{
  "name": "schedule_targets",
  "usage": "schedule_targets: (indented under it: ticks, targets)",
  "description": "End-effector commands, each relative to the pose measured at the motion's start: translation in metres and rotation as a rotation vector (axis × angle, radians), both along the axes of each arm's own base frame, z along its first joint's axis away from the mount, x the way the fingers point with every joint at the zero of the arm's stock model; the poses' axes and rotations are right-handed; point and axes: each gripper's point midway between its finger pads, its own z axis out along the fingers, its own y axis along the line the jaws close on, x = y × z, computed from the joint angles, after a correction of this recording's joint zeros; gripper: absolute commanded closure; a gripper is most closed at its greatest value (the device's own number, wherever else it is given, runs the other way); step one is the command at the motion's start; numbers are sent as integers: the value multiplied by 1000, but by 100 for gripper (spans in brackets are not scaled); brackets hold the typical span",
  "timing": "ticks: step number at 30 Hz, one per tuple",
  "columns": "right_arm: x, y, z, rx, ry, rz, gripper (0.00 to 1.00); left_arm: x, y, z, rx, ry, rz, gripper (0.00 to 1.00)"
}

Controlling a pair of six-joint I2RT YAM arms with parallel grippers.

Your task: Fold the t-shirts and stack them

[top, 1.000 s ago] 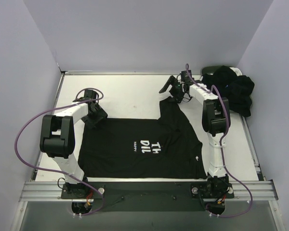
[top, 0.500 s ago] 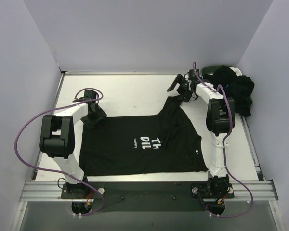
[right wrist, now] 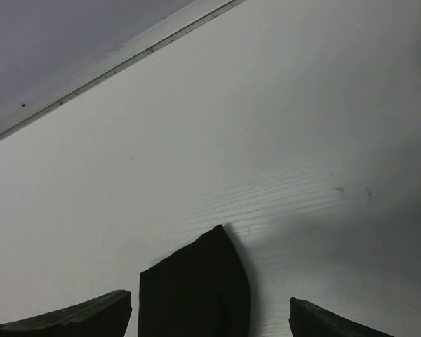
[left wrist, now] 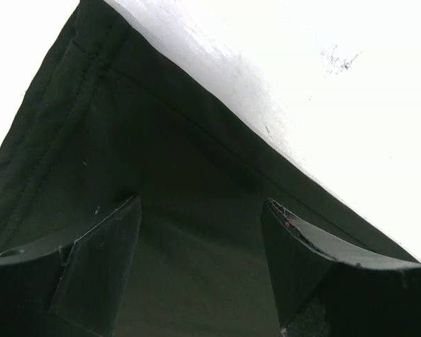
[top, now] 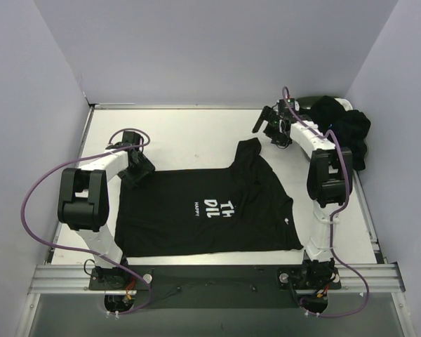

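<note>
We see one black t-shirt [top: 168,217] spread flat on the white worktop [top: 189,133], in the near half between the two arms. Its white lettering [top: 212,208] faces up, near the middle of the cloth. One short sleeve [top: 249,146] points toward the far right, its tip lying on bare worktop.

The left arm [top: 81,196] bends over the shirt's far left corner. In the left wrist view, the left jaws are spread, with nothing pinched between them. Black cloth lies flat under and between the two fingers [left wrist: 98,274]. A stitched hem [left wrist: 63,126] runs along the cloth's edge, and the white worktop shows just past it. We cannot tell whether the fingertips touch the cloth or hang just above it.

The right arm [top: 323,175] reaches out toward the far right. The right jaws are spread wide and hold nothing. In the top view they hang near the sleeve tip, on its far side. In the right wrist view, the black sleeve tip lies on the worktop between the two fingers [right wrist: 77,316], apart from both. Beyond it we see bare white surface, then a pale metal strip [right wrist: 126,53] at the worktop's far edge, then the grey wall [right wrist: 56,42].

A heap of other black shirts [top: 344,133] sits bunched in the far right corner, beside a dark oval basket [top: 307,104]. It is well apart from the spread shirt.
</note>
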Motion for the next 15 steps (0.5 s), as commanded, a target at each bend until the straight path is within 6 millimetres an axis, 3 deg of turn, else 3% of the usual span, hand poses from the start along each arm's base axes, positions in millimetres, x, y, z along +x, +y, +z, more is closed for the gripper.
schedule_targets:
  ticks: [1, 2, 5, 15]
  targets:
    - [-7, -29, -22, -65, 62, -54, 5, -7, 7, 4, 23, 0, 16, 21]
    - [-7, -28, -35, -56, 89, -53, 6, -8, 7, 4, 24, 0, 18, 21]
    - [-3, -23, -46, -20, 112, -51, 12, -8, 6, 5, 24, 0, 12, 21]
    - [5, 4, -64, 110, 161, -34, 35, -9, 7, 3, 32, 10, 12, 21]
